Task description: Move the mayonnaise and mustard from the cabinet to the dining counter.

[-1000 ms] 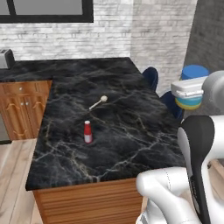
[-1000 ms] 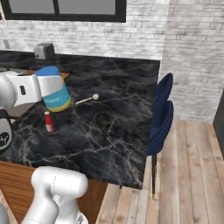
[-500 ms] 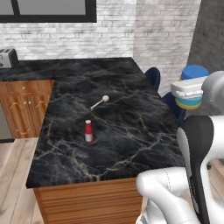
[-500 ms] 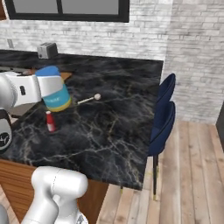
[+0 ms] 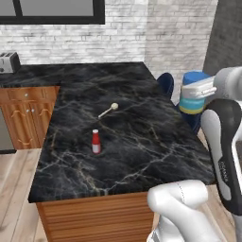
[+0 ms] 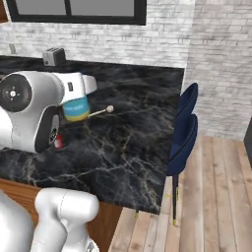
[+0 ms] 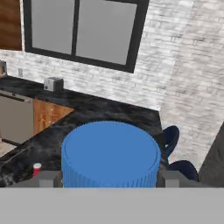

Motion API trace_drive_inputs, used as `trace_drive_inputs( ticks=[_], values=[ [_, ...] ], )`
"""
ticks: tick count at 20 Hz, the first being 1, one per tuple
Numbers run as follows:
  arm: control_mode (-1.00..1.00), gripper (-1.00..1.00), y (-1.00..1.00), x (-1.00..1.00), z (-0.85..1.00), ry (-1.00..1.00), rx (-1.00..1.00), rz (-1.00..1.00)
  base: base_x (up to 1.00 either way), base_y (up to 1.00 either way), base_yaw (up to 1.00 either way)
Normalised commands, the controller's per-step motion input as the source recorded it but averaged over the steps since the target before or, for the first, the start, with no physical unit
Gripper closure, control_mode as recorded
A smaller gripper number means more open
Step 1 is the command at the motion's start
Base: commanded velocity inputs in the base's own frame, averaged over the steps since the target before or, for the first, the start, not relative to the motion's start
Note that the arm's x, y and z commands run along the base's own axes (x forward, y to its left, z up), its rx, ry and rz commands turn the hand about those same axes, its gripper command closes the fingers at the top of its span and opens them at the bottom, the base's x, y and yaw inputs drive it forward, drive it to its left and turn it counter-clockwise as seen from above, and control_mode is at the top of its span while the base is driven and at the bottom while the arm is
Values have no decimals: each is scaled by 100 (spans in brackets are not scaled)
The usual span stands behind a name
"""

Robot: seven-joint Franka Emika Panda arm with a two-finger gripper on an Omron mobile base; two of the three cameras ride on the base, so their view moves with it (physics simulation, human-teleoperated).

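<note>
Gripper (image 7: 109,180) clamped on my mayo jar (image 5: 193,92), pads at mid-body w/ lid free. Probably rigid, squat, slick-sided; hovering at counter's (image 5: 142,142) right edge.

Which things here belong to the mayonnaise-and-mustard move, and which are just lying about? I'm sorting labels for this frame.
Part of the job:
- mayonnaise, held in the gripper
- dining counter

Just lying about:
- red bottle standing on the counter
- spoon-like utensil
- toaster
- blue chairs
</note>
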Motion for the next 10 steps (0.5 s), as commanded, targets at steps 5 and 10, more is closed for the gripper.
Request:
trace_drive_inputs(
  ticks=[5, 10],
  values=[
    [-100, 100, 0, 92, -42, 16, 0, 35, 0, 0, 0],
    [-100, 100, 0, 81, -52, 14, -4, 22, 0, 0, 0]
  ],
)
